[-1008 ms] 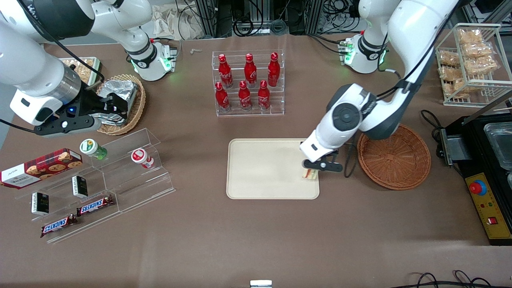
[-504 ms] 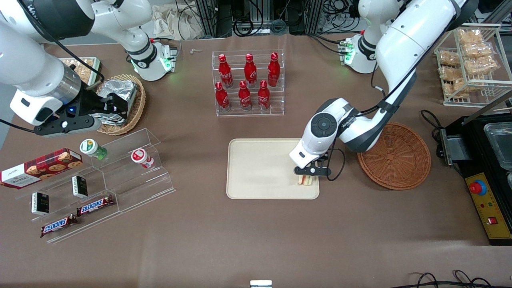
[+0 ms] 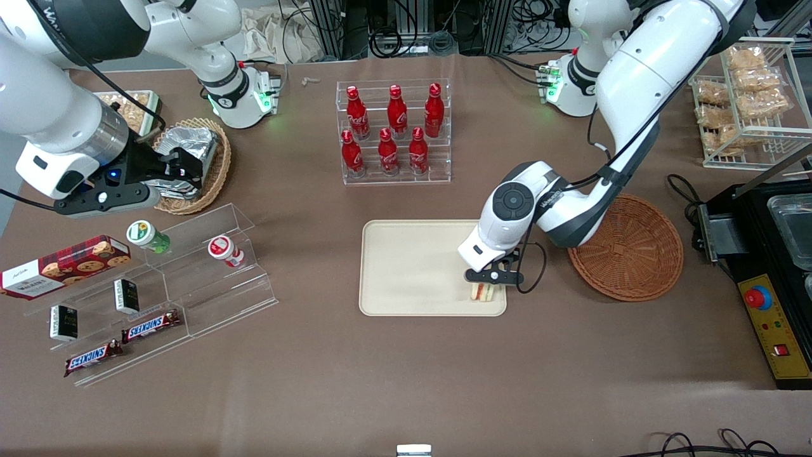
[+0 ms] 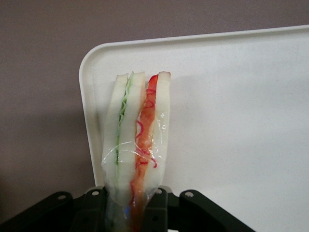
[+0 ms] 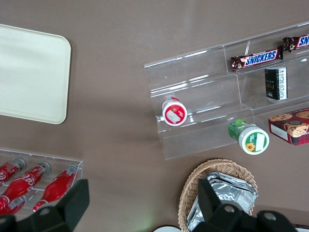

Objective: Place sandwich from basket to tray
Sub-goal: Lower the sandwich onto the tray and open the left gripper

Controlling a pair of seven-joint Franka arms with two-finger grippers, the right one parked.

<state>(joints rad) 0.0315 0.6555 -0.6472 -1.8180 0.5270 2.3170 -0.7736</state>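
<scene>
The left arm's gripper (image 3: 483, 287) hangs over the tray (image 3: 406, 270), right at the corner nearest the front camera on the working arm's end, roughly 4 o'clock on the tray as the front view has it. The jaws are clamped snug on the sandwich (image 3: 483, 292), pinching its bottom end so the wedge sticks out past the fingertips (image 4: 155, 209). In the wrist view the sandwich (image 4: 136, 145) is wrapped in clear film, white bread with green on one layer and red-orange on the other, and the tray's rounded corner (image 4: 94, 63) sits just under it. Can't really tell if the wedge is touching the tray surface or floating just above it. The reddish-brown basket (image 3: 628, 251) sits on the desk at about 3 o'clock from the tray, nothing visible in it.
</scene>
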